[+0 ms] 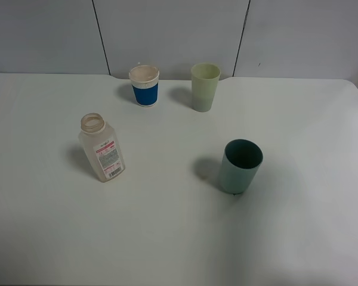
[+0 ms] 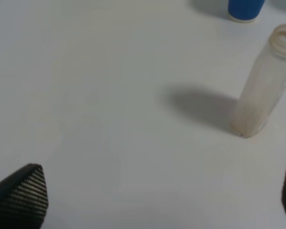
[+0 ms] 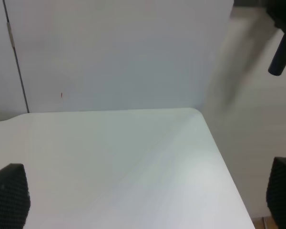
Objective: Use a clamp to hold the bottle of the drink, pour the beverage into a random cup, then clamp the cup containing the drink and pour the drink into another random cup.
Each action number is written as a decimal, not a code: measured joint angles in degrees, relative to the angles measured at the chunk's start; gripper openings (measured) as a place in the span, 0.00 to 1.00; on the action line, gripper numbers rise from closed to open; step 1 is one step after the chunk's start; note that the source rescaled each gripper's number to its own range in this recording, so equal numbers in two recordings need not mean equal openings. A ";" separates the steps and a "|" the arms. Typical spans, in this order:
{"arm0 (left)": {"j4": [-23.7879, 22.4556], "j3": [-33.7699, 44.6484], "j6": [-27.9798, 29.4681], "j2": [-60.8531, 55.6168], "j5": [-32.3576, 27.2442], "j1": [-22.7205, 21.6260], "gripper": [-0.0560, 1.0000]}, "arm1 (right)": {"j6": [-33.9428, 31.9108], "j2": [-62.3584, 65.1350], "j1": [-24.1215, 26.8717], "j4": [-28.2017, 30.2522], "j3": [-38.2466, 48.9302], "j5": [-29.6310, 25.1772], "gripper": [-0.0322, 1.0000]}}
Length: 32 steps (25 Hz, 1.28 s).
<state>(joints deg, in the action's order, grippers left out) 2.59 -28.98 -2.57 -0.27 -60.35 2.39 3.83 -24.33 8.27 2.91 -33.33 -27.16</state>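
Note:
The translucent bottle (image 1: 102, 149) with a red-and-white label stands uncapped on the left of the white table (image 1: 167, 238). The beverage cannot be made out inside it. The teal-green cup (image 1: 240, 167) stands right of centre, its inside dark. The pale yellow-green tumbler (image 1: 204, 87) is at the back. No arm shows in the exterior view. My left gripper (image 2: 155, 200) is open and empty, a short way off the bottle (image 2: 264, 90). My right gripper (image 3: 145, 193) is open and empty over a bare table corner (image 3: 195, 114).
A blue-banded white paper cup (image 1: 145, 86) stands at the back, left of the tumbler, and its blue base (image 2: 245, 9) shows beyond the bottle in the left wrist view. Grey wall panels (image 1: 173, 30) run behind the table. A dark fixture (image 3: 281, 52) hangs off the table's side.

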 joint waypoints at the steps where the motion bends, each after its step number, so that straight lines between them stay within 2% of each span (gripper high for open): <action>1: 0.00 0.00 0.00 0.00 0.00 0.00 1.00 | 0.00 2.10 0.00 -0.06 0.00 -1.19 1.00; 16: 0.00 0.00 0.00 0.00 0.00 0.00 1.00 | 0.00 23.09 -0.21 -1.98 -0.04 -16.11 1.00; 19: 0.00 0.00 0.00 0.00 0.00 0.00 1.00 | 0.00 24.48 -0.77 -1.98 -0.12 -17.45 1.00; 21: 0.00 0.00 0.00 0.00 0.00 0.00 1.00 | 0.00 24.49 -1.86 -2.05 -0.12 -21.48 1.00; 25: 0.00 0.00 0.00 0.00 0.00 0.00 1.00 | 0.00 24.49 -2.82 -2.16 -0.12 -26.17 1.00; 32: 0.00 0.00 0.00 0.00 0.00 0.00 1.00 | 0.00 24.49 -2.82 -3.49 0.84 -28.50 1.00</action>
<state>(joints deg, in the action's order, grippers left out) 2.59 -28.98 -2.57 -0.27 -60.35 2.39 3.83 0.16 5.44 -0.58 -32.48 -55.66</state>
